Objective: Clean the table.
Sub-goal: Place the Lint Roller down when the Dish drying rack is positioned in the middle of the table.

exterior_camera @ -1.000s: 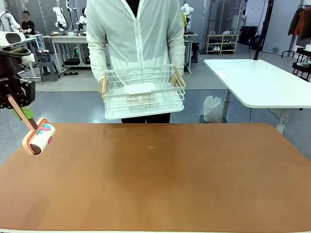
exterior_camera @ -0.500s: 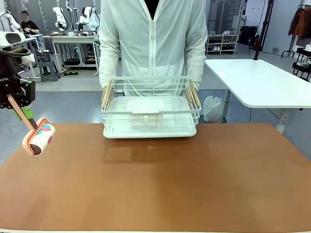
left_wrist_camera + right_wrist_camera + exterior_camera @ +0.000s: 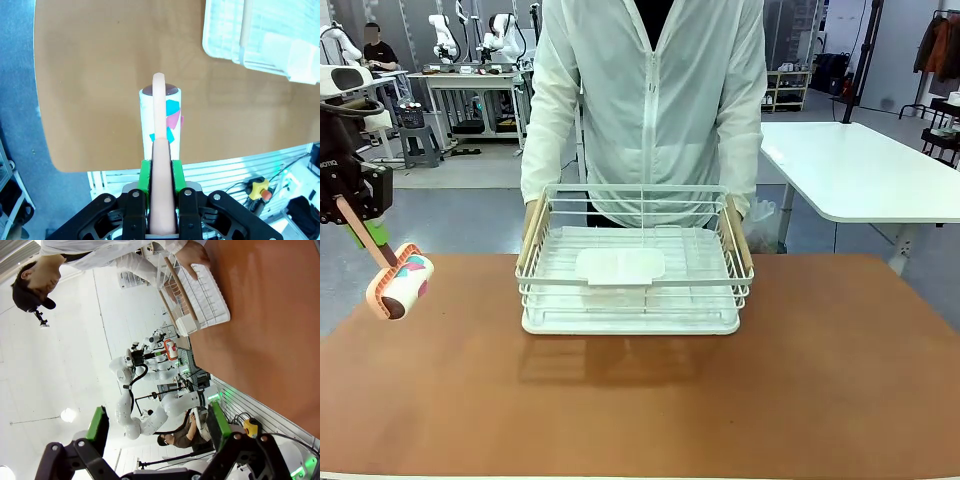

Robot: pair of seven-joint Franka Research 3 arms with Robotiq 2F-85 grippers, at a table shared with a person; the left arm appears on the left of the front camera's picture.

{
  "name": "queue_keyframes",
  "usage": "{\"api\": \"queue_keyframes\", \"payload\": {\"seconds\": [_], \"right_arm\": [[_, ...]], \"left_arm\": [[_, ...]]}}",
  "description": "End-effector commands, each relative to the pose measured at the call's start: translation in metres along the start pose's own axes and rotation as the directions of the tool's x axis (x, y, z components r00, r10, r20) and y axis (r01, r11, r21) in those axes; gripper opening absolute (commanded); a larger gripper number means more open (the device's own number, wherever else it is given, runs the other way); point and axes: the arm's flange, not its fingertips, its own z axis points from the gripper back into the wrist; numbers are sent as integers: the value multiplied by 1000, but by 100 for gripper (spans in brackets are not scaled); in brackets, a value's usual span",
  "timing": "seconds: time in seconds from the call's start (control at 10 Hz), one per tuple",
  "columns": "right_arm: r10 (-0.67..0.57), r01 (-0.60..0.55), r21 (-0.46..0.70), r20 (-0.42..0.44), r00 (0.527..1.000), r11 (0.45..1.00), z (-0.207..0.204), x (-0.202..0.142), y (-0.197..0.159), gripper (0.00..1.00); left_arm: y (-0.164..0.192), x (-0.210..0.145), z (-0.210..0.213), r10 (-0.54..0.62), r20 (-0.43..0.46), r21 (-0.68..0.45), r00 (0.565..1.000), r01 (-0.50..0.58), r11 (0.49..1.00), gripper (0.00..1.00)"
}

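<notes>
The table (image 3: 820, 390) has a wide reddish-brown top. My left gripper (image 3: 350, 205) hangs above its left edge, shut on the peach handle of a lint roller (image 3: 400, 283). The roller's white drum with coloured patches hangs over the table's left corner. In the left wrist view the green pads (image 3: 145, 175) clamp the handle, with the lint roller (image 3: 160, 117) above the table (image 3: 90, 65). My right gripper (image 3: 157, 425) is open with nothing between its fingers, tilted beside the table (image 3: 270, 340).
A person in a white jacket (image 3: 650, 90) stands at the far side. Both hands grip the wooden handles of a white wire basket (image 3: 630, 265), still being lowered at the table's far middle. A white table (image 3: 860, 170) stands at the back right.
The person has stepped closer and brought the wire basket down from chest height towards the table's far middle. My left gripper and the roller have not moved.
</notes>
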Motion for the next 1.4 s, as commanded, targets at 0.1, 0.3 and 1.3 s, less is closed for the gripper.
{"api": "queue_keyframes", "payload": {"seconds": [0.1, 0.3, 1.3], "right_arm": [[-11, 11, -12, 4, 1000, 1000, -2, -3, 2, 100], [-11, 11, -12, 4, 1000, 1000, -2, -3, 2, 100], [-11, 11, -12, 4, 1000, 1000, -2, -3, 2, 100]], "left_arm": [[0, 0, 4, 10, -12, 13, 1000, -10, 1000, 21], [0, 0, 4, 10, -12, 13, 1000, -10, 1000, 21], [-3, 65, -15, 828, 150, -269, 540, -784, 560, 21]]}}
